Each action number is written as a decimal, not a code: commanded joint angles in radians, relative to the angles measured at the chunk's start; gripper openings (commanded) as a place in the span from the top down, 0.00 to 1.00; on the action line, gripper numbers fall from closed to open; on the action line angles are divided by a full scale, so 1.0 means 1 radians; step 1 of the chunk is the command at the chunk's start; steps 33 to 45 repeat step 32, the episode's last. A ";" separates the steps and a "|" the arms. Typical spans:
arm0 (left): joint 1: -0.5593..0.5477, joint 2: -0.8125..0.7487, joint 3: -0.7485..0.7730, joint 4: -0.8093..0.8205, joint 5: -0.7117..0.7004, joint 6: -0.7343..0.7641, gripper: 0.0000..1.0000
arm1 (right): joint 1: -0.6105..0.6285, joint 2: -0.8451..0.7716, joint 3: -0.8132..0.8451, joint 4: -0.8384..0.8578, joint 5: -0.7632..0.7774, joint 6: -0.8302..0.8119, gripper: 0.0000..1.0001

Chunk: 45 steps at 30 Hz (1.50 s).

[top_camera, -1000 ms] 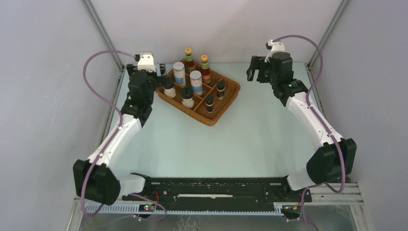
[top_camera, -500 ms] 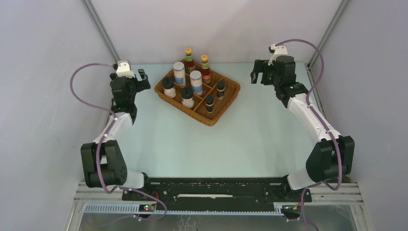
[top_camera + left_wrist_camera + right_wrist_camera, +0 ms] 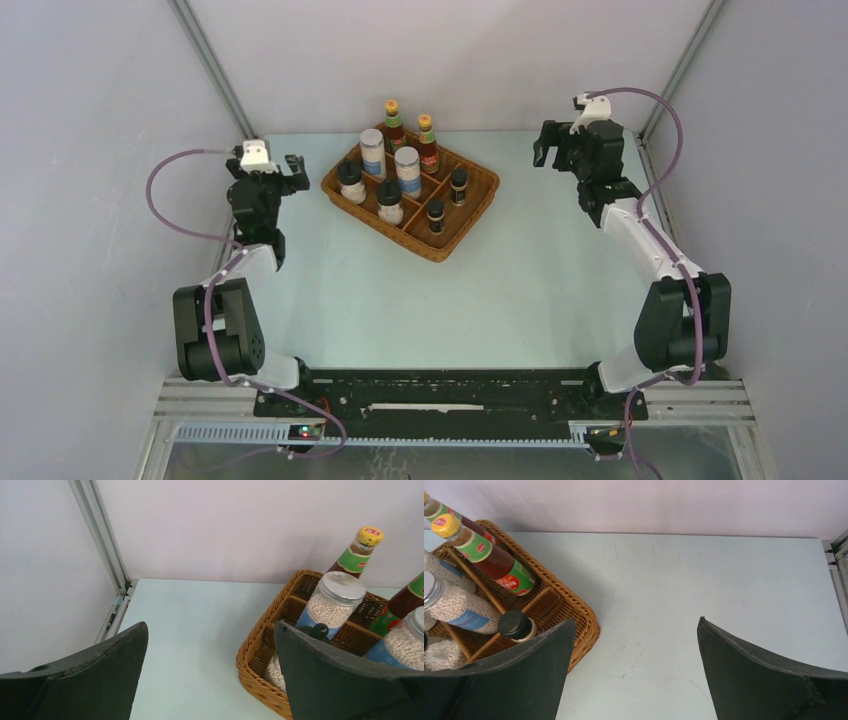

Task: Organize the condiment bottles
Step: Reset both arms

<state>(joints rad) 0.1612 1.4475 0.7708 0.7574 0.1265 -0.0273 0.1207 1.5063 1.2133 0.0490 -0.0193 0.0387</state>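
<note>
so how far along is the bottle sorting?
Looks done: all eight bottles stand in the wicker tray, grouped by kind: sauce bottles, jars, shakers, vials. In hand: nothing; the left hand and right hand are open, empty, apart from the tray. Left: nothing visible, no bottle outside the tray.

Brown wicker divided tray (image 3: 438,256) on pale flat tabletop (image 3: 520,290), between both pincers: close on right of black two-finger left pincer (image 3: 266,172), well apart on left of black two-finger right pincer (image 3: 578,148).

Eight bottles upright in tray:
- Two black-capped beige shakers (image 3: 351,185) in lane nearest left pincer.
- Two silver-lidded blue-labelled jars (image 3: 372,158) in middle lane, behind shakers.
- Two slim red-brown sauce bottles (image 3: 392,128) in rearmost lane, behind jars.
- Two tiny dark vials (image 3: 459,187) at tray end toward right pincer, one before other.
</note>
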 commanded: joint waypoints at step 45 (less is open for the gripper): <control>0.123 0.064 -0.035 0.117 0.145 0.044 0.00 | -0.042 0.112 -0.029 0.151 0.046 -0.037 0.01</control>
